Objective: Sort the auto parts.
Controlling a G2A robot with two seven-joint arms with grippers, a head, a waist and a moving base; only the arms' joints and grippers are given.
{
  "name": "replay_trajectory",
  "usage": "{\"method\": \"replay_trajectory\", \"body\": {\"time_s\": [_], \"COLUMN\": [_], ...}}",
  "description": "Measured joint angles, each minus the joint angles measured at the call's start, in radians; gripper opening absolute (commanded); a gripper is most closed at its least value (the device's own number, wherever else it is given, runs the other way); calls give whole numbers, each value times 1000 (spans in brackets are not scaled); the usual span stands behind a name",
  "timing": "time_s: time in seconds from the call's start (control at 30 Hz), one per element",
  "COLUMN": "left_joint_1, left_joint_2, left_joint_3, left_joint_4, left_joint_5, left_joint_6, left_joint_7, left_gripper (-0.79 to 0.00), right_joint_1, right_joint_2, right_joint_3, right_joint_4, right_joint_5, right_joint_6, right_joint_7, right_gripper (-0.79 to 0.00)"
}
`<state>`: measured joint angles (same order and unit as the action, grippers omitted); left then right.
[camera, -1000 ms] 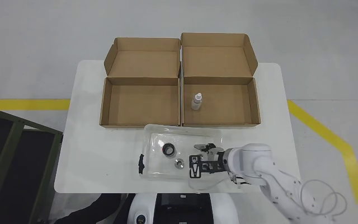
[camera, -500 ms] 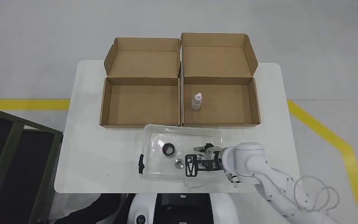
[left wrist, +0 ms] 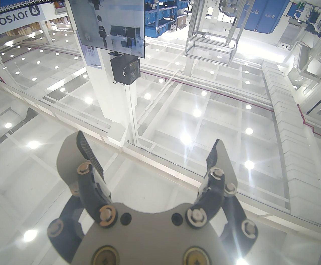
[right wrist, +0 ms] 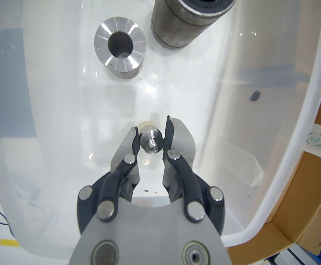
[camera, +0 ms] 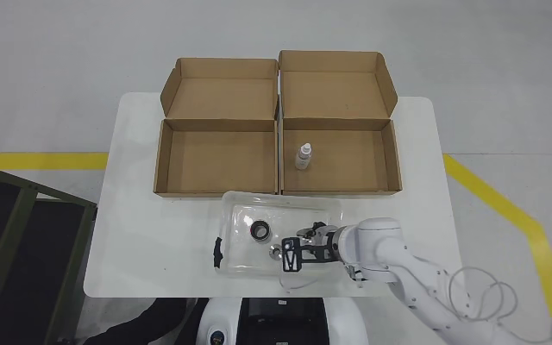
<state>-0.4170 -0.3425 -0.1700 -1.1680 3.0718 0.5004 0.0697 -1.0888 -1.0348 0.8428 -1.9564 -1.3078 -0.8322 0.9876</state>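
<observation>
Fingers (right wrist: 167, 140) of the right gripper (right wrist: 150, 141) nearly together, clamped on opposite flanks of a small metal stud (right wrist: 149, 145). Stands on end on the floor of the clear bin (right wrist: 296, 163), polished face up, a pale collar at its foot; cannot tell whether lifted off that floor yet. Looks solid, rigid and heavy for its bulk, so no fear of crushing. Looks smooth and round as well, hence likely to roll or squirt out of a shallow pinch. Best taken across the widest part of the barrel, ridged faces square to it, well down from the top edge, then carried level.

Farther along the same bin, well apart from the stud: a silver bushing (right wrist: 119, 49) with a wide bore, and just beside that a dark bearing (right wrist: 183, 22), both upright.

Beyond the bin, side by side on the tabletop (camera: 138, 233): two open cardboard boxes, the left box (camera: 216, 164) and the right box (camera: 354, 164), the latter holding a white bottle (camera: 304, 155). Probably bound for one of these.

Left gripper (left wrist: 148, 140) aimed at the ceiling, fingers spread wide, nothing between them.
</observation>
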Motion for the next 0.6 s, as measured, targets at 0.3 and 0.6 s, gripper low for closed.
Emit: {"method": "replay_trajectory", "body": {"time_s": [0.3,0.6], "left_joint_1": [0,0], "left_joint_2": [0,0], "left_joint_3": [0,0], "left_joint_4": [0,0], "left_joint_5": [0,0], "left_joint_6": [0,0], "left_joint_7": [0,0], "left_gripper": [0,0], "right_joint_1": [-13,-28], "right_joint_2": [12,28], "right_joint_3": [35,112], "right_joint_4": [-64,-139], "right_joint_5": [25,15], "right_joint_6": [-1,-5], "right_joint_7": [-6,-108], "right_gripper": [-785,-785]}}
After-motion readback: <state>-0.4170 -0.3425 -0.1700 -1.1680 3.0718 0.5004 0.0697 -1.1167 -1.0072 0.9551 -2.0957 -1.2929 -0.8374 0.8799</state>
